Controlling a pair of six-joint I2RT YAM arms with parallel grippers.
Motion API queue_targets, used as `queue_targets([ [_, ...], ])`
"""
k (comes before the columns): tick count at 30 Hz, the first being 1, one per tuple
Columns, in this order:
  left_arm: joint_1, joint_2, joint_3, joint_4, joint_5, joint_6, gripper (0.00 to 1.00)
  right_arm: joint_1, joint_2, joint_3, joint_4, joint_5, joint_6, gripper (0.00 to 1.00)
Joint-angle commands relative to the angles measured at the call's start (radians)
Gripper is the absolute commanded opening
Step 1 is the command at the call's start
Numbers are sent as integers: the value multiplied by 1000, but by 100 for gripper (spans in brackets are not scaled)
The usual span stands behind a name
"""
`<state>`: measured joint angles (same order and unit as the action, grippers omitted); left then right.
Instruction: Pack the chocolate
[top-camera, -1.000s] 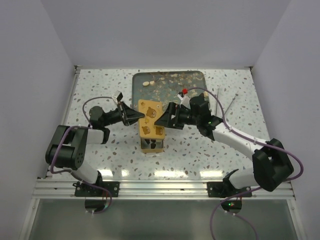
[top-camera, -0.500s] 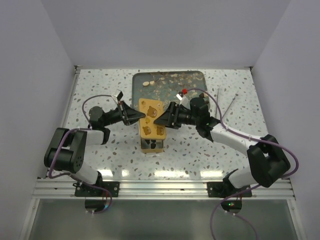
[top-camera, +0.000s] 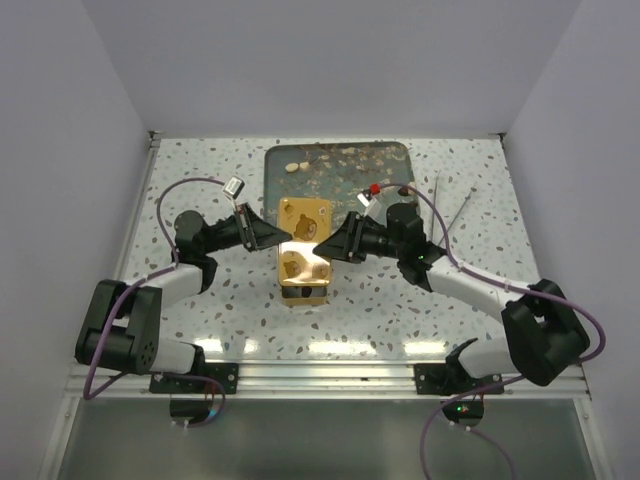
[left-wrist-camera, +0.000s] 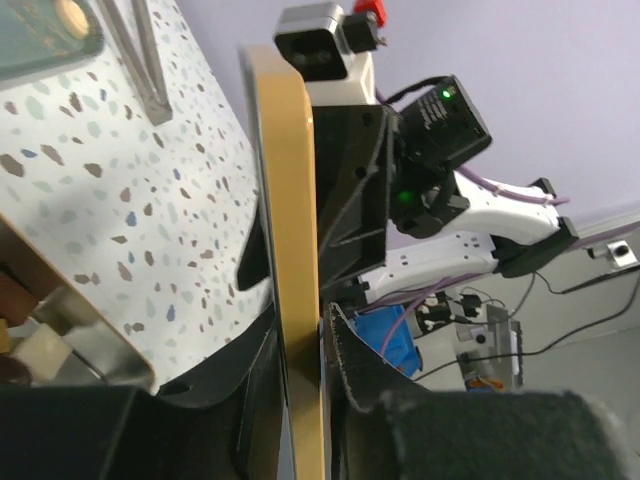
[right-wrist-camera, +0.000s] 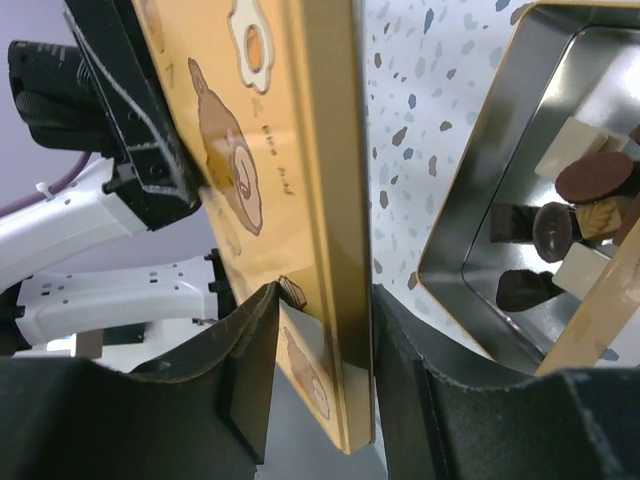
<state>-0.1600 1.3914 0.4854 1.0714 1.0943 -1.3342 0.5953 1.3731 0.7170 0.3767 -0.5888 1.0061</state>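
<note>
A gold tin lid (top-camera: 302, 240) with brown printed figures hangs over the table, and both grippers have it between them. My left gripper (top-camera: 284, 236) pinches the lid's rim (left-wrist-camera: 290, 200) edge-on, with barely a sliver of light beside the pads. My right gripper (top-camera: 321, 247) straddles the opposite rim (right-wrist-camera: 335, 250), one finger on the side wall and the other fingertip touching the printed face. Beside the lid in the right wrist view lies the open tin base (right-wrist-camera: 470, 170), which holds brown and cream chocolate (right-wrist-camera: 596, 176). From above the lid hides most of the base. More chocolate (top-camera: 297, 167) lies on the teal tray (top-camera: 385, 160).
Thin metal tongs (top-camera: 450, 215) lie on the speckled tabletop to the right of the tray, behind my right arm. White walls close the table in on three sides. The arm bases stand at the near edge.
The lid has barely moved and still covers most of the tin base in the top view. My right jaws have narrowed onto the lid. My left arm has shifted.
</note>
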Motion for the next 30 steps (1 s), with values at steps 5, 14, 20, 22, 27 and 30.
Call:
queue_targets([
  [5,5,-31,27,-152,-60,213,42,3,-29,-45,-5,34,8,37],
  [14,5,-43,39,-347,-80,351,47,4,90,5,-35,11,8,34],
  [20,5,-35,44,-499,-106,495,47,4,152,44,-65,-2,5,33],
  [22,5,-32,47,-554,-116,527,46,4,162,50,-74,-3,-3,33],
  [27,4,-28,64,-664,-143,624,47,4,182,52,-111,1,-14,33],
  [30,4,-20,73,-711,-158,673,47,6,196,39,-110,3,-20,33],
])
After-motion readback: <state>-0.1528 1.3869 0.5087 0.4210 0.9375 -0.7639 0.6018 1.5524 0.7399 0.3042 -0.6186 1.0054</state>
